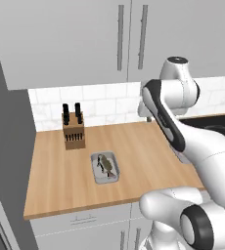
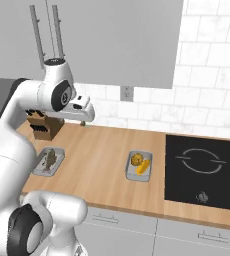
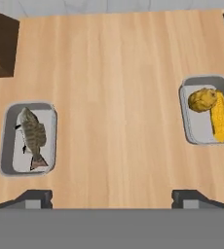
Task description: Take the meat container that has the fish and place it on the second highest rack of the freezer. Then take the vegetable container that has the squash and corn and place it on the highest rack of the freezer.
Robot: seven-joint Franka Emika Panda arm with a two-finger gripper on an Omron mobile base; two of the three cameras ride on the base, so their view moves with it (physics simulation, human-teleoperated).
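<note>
Wooden counter (image 3: pixel 119 73) is lying under our hand (image 3: pixel 112 197), whose fingers are standing wide apart, gripping nothing; the fish tray (image 3: pixel 28 138) is sitting at nine o'clock, the vegetable tray (image 3: pixel 207 116) at three.

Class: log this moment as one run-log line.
gripper: open, above counter | fish container: on counter, untouched | squash-corn container: on counter
</note>
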